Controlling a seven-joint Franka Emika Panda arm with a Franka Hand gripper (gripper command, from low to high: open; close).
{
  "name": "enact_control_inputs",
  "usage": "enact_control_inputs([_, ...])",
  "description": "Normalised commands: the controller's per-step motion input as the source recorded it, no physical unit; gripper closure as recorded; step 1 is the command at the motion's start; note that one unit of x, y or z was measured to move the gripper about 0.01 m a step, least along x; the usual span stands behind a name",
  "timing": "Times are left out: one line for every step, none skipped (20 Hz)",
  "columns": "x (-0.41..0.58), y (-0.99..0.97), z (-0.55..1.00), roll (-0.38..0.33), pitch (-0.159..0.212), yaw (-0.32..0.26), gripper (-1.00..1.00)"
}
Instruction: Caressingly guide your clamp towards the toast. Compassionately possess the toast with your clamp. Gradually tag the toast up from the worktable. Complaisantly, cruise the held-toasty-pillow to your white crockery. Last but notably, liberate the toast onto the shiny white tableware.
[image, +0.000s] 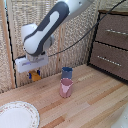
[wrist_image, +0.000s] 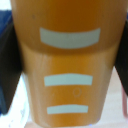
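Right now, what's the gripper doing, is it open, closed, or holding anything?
Gripper: closed on the toast, lifted clear of the table.

White-and-grey arm with a boxy head

The arm (image: 50, 27) is bulky, with rounded white shells and a long dark grey band along its upper link, swelling into a fat white joint. A thin black cable (image: 82, 37) loops away from it. It ends in the clamp (image: 34, 74), a white box-shaped head with short dark blue fingers (wrist_image: 9, 65), which show as blurred dark slabs in the wrist view.
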Motion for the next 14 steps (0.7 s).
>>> enact_control_inputs([-0.266, 0.69, 0.75, 0.01, 0.006, 0.0, 1.0])
enact_control_inputs([-0.269, 0.72, 0.7, 0.0, 0.017, 0.0, 1.0])
enact_control_inputs([-0.283, 0.74, 0.66, 0.0, 0.017, 0.0, 1.0])
enact_control_inputs([-0.263, 0.73, 0.62, 0.0, 0.031, 0.0, 1.0])
enact_control_inputs([-0.271, 0.74, 0.58, 0.0, 0.033, 0.0, 1.0])
enact_control_inputs([-0.251, 0.75, 0.54, 0.0, 0.041, 0.0, 1.0])
enact_control_inputs([-0.254, 0.78, 0.45, 0.0, 0.062, 0.0, 1.0])
enact_control_inputs([-0.254, 0.84, 0.29, 0.0, 0.081, 0.0, 1.0])
enact_control_inputs([-0.234, 0.85, 0.12, 0.0, 0.133, 0.0, 1.0])
enact_control_inputs([-0.229, 0.86, 0.09, -0.002, 0.134, 0.0, 1.0])
enact_control_inputs([-0.22, 0.88, 0.0, -0.018, 0.17, 0.0, 1.0])
enact_control_inputs([-0.237, 0.91, -0.05, -0.049, 0.17, 0.0, 1.0])
enact_control_inputs([-0.257, 0.9, -0.2, -0.07, 0.199, 0.0, 1.0])
enact_control_inputs([-0.217, 0.9, -0.29, -0.091, 0.221, 0.0, 1.0])
